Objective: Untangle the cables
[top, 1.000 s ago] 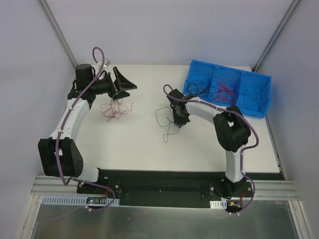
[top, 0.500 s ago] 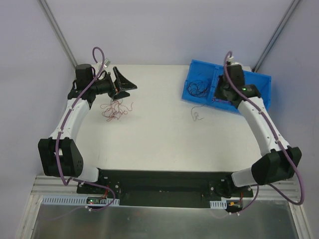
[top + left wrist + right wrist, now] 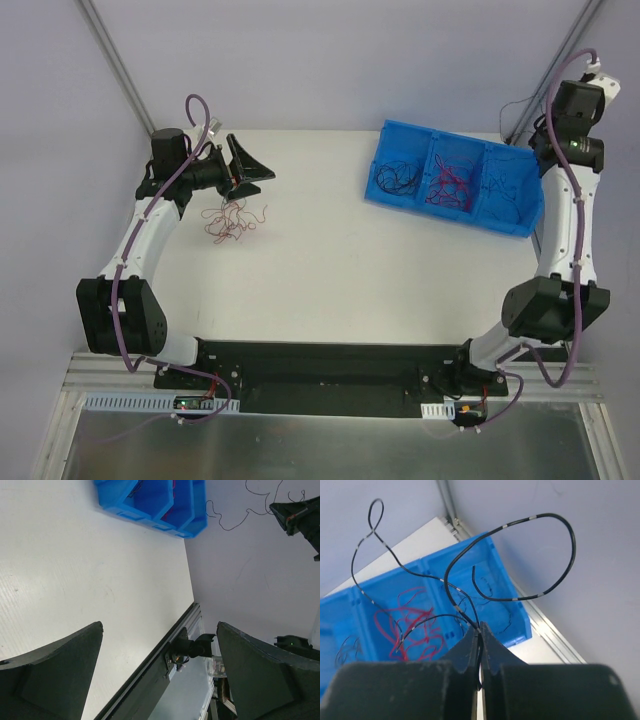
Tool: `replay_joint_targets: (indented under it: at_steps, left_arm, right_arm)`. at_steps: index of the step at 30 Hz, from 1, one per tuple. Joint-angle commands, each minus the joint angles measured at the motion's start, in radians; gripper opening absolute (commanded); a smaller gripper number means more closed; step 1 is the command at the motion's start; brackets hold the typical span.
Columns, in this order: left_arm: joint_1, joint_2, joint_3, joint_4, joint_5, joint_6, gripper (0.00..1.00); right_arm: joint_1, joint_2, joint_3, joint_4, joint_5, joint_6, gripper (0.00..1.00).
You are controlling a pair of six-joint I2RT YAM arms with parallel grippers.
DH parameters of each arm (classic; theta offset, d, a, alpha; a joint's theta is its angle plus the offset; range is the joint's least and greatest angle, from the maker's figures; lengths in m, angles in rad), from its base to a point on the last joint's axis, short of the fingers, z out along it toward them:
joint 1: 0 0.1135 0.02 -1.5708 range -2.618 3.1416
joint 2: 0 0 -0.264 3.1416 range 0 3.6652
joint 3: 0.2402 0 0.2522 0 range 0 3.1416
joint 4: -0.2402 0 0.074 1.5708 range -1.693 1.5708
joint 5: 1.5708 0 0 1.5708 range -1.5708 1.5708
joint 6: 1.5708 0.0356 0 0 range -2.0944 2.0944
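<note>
Top view: L gripper [image 3: 252,158] is spread wide and empty, above the bench [image 3: 330,290] nr its far left corner. A tangle of red/blk cables [image 3: 232,220] lies on the bench just in front of it, not touched. Blue bin [image 3: 520,215] sits at the far right corner w/ 3 compartments: blk cables [image 3: 398,178] in the inner one, red cables [image 3: 448,182] in the mid one, a few more blk in the outer one. R arm [image 3: 568,215] is up high past the right edge.
L wrist view: fingers far apart, nothing betw them. Bin at top; a thin black cable [image 3: 235,524] dangles from R gripper [image 3: 295,511] against the wall [image 3: 250,580].
R wrist view: R fingers pressed together, pinching the black cable at the tips. It loops in the air above the bin.
</note>
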Motion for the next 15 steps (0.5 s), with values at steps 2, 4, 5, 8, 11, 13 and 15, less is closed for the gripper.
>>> replay_joint_targets:
  at_steps: [2, 4, 5, 8, 11, 13, 15]
  left_arm:
    - [0.002, -0.015, -0.001, 0.012, 0.033, 0.018, 0.96]
    - [0.002, -0.021, -0.001, 0.012, 0.032, 0.018, 0.96]
    - [0.002, -0.022, -0.001, 0.012, 0.03, 0.02, 0.96]
    - [0.002, -0.019, -0.001, 0.012, 0.03, 0.018, 0.96]
    - [0.002, -0.015, -0.001, 0.014, 0.033, 0.014, 0.96]
    - [0.001, -0.018, -0.001, 0.012, 0.035, 0.015, 0.96]
    - [0.002, -0.027, 0.001, 0.014, 0.033, 0.015, 0.96]
  right_arm:
    - [-0.068, 0.113, -0.026, 0.183, -0.022, -0.082, 0.0]
    - [-0.076, 0.145, -0.064, 0.259, 0.005, -0.111, 0.0]
    - [-0.08, 0.161, -0.075, 0.283, 0.017, -0.128, 0.0]
    - [-0.082, 0.2, -0.13, 0.348, 0.089, -0.158, 0.0]
    - [-0.085, 0.253, -0.137, 0.322, 0.149, -0.158, 0.0]
    - [-0.085, 0.274, -0.164, 0.327, 0.113, -0.168, 0.0]
    - [-0.085, 0.305, -0.19, 0.349, 0.071, -0.196, 0.0]
